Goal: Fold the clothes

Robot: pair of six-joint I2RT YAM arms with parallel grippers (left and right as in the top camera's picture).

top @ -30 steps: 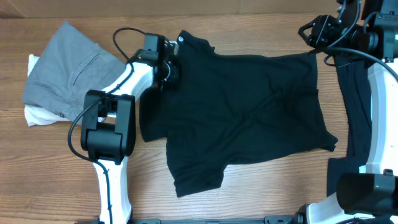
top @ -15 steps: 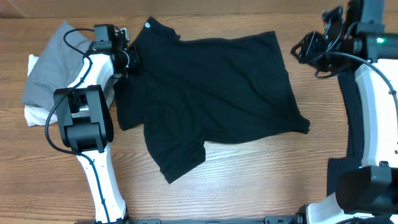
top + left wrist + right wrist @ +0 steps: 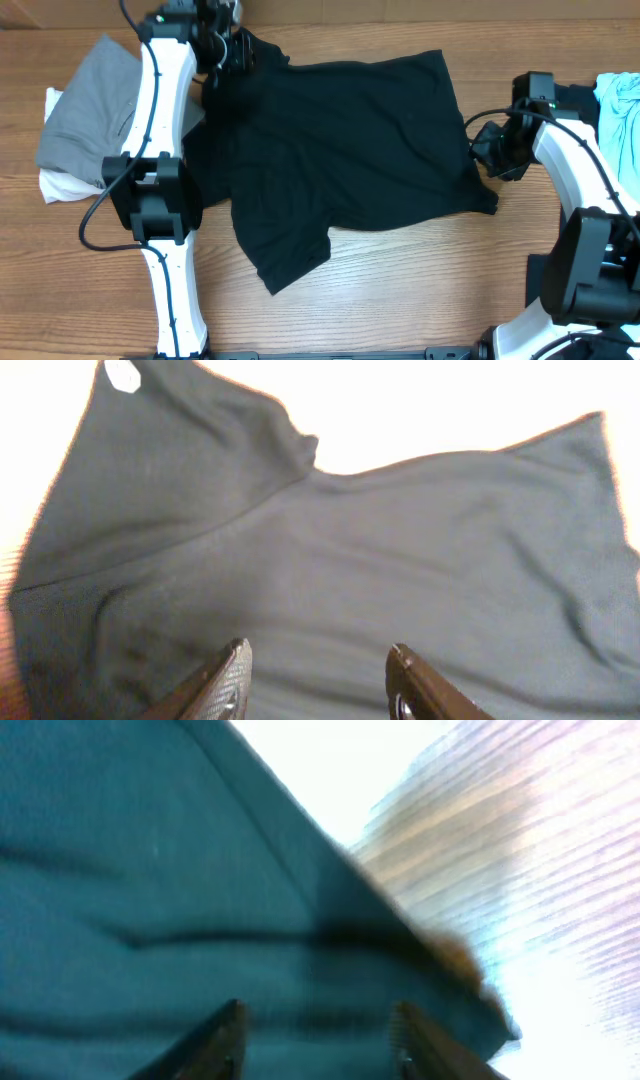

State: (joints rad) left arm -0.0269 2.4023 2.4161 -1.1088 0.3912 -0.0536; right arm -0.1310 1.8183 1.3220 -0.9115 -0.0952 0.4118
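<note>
Scene: I am looking down on a wooden table (image 3: 420,310) with a black T-shirt (image 3: 350,130) spread flat at its centre, between my two arms.
What changed, shirt: a second ago it lay further towards 3 o'clock. It has slid towards 9 o'clock and has now settled there.
What changed, left gripper (image 3: 224,42): it has let go of the collar and risen to about 11 o'clock. My wrist view shows its jaws apart with nothing between them.
What changed, right gripper (image 3: 488,150): it has swung down from the far corner at 1 o'clock to the shirt's hem at 3 o'clock. Its jaws are parted over the cloth and are not pinching it.
Meaning for the task: I judge the spreading done and no fold begun.
Which way it points: the collar (image 3: 245,48) points to 10 o'clock and the hem to 3 o'clock. One sleeve (image 3: 285,262) sticks out towards 7 o'clock.
Long axis: roughly 9 to 3, tilted slightly.
Other garments: a grey garment (image 3: 95,110) at 9 o'clock and a light-blue garment (image 3: 618,95) at 3 o'clock.
</note>
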